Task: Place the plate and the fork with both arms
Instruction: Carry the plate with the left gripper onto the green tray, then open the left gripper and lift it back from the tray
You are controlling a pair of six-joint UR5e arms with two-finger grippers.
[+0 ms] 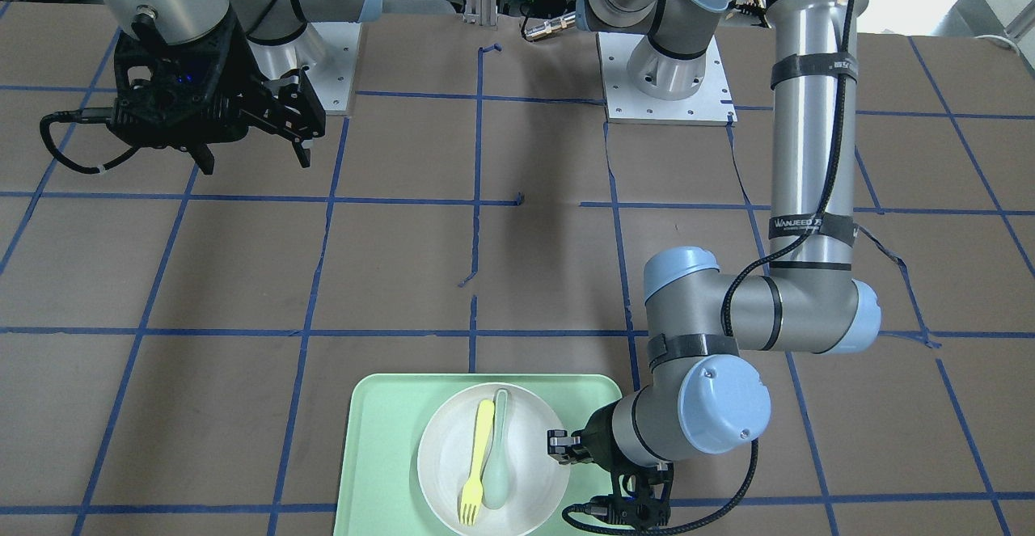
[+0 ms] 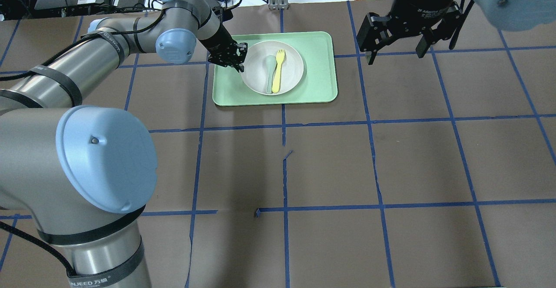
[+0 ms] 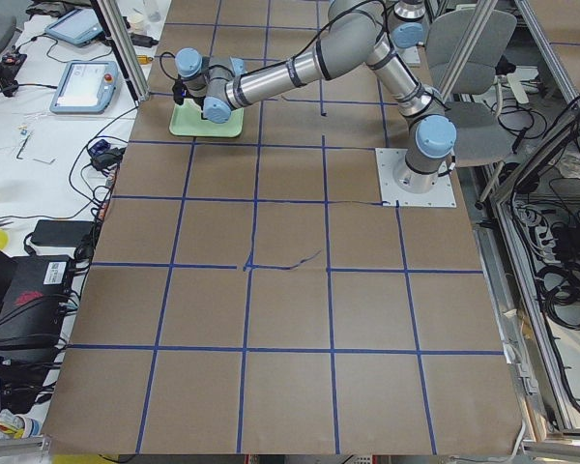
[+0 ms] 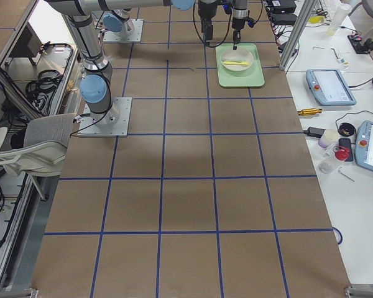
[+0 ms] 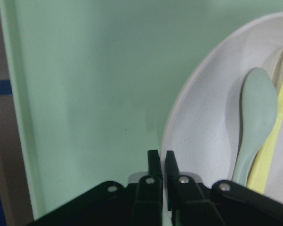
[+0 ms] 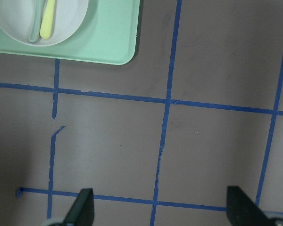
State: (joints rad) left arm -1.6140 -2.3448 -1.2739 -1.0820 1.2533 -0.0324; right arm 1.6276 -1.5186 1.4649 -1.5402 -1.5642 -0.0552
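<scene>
The white plate (image 2: pixel 292 60) sits on the light-green tray (image 2: pixel 319 68) at the far middle of the table. The pale-yellow fork (image 2: pixel 278 73) lies in the plate beside a grey-green spoon (image 2: pixel 269 68). My left gripper (image 2: pixel 236 57) is down at the plate's left rim. In the left wrist view its jaws (image 5: pixel 161 160) stand almost together with the plate's rim (image 5: pixel 188 127) pinched between them. My right gripper (image 2: pixel 394 57) is open and empty, held above the bare table to the right of the tray. The right wrist view shows the plate (image 6: pixel 68 26) and fork (image 6: pixel 48 21) at its top left.
The tray (image 1: pixel 380 455) lies near the operators' edge of the table, with brown paper and blue tape lines around it. Both arm bases (image 1: pixel 663 75) stand at the robot's side. Cables, boxes and tablets (image 4: pixel 326 87) lie beyond the table's far edge.
</scene>
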